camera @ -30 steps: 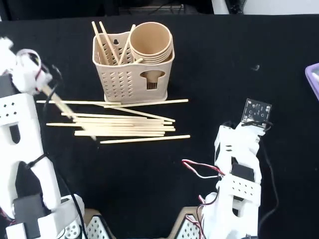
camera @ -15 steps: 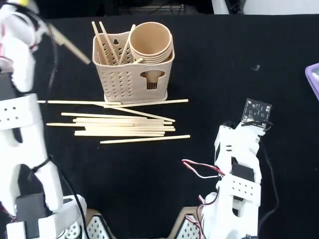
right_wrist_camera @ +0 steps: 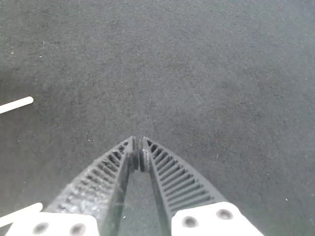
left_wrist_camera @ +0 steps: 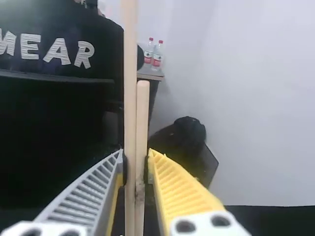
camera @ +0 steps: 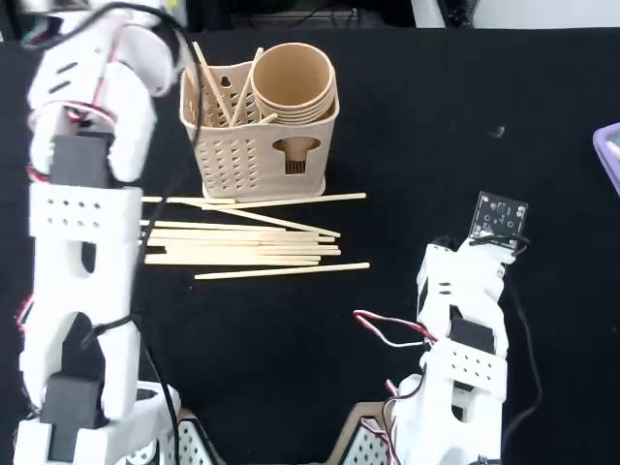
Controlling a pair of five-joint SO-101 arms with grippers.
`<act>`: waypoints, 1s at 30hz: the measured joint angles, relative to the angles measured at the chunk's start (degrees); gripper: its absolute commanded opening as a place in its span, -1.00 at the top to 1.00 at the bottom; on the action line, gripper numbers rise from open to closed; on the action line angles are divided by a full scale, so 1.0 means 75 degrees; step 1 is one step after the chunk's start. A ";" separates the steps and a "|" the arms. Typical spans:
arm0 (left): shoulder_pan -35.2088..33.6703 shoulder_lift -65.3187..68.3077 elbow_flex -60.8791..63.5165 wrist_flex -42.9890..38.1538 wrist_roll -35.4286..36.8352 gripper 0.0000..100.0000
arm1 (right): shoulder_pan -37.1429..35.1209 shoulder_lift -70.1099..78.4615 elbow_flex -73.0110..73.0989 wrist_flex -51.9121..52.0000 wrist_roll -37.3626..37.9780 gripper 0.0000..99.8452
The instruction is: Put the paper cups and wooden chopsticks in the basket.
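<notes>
Right claw (right_wrist_camera: 137, 147) being held with tips pressed together, empty, low over black table (camera: 436, 116), seemingly parked clear of work. Loose chopsticks (camera: 242, 247) being left flat just before basket (camera: 257, 155), awaiting pickup. Paper cups (camera: 294, 82) being stored nested in basket's right compartment, saving room. Left claw (left_wrist_camera: 135, 160) being clamped around chopstick pair (left_wrist_camera: 130, 73), likely so both go in together; left arm (camera: 92, 126) being held high beside basket. Counts: two sticks being gripped; roughly ten overlapping in pile; at least three in basket; about four cups.
</notes>
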 measured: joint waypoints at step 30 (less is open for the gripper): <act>-0.0105 -0.0070 0.1453 0.1266 -0.0105 0.73 | 0.0000 0.0000 0.0023 0.0000 0.0000 0.95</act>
